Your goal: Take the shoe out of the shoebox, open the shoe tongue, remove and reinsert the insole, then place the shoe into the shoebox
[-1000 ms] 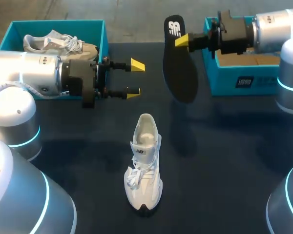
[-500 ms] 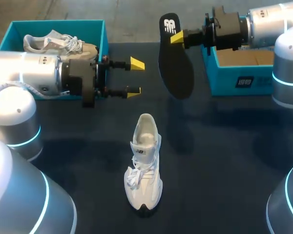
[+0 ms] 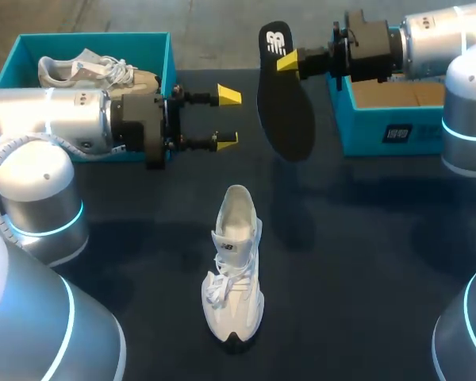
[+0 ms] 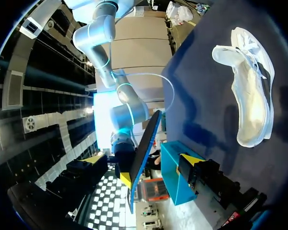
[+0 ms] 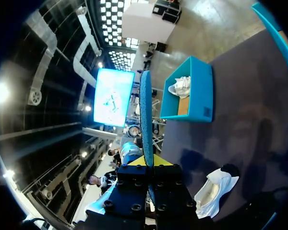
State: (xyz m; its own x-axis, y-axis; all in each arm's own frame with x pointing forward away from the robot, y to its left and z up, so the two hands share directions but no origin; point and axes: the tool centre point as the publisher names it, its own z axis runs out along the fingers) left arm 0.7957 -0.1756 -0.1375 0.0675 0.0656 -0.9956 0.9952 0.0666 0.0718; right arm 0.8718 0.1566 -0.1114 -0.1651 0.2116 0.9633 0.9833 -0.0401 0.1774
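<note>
Reinsertion looks like the step in hand: the right gripper [image 3: 288, 62] is clamped on the heel end of the black insole [image 3: 285, 111], one yellow tip showing against its logo face, and the insole hangs in the air over the far middle of the table [image 3: 381, 238], its toe end pointing down and toward the near side. The white shoe [image 3: 234, 266] stands upright on the table in the middle, apart from both arms, its long axis running far to near with the toe at the near end and the open heel cavity at the far end. The insole's free end is therefore far of and slightly right of that opening, and well above it; its long axis is roughly in line with the shoe's, so it would need to come nearer, leftward and down, toe first. The left gripper [image 3: 228, 119] hovers just left of the insole with fingers spread wide and holding nothing, nearer to the shoe than the right one. A second shoe [image 3: 95, 71] lies in the left shoebox [image 3: 170, 59]; the right shoebox [image 3: 381, 131] sits at the far right.
</note>
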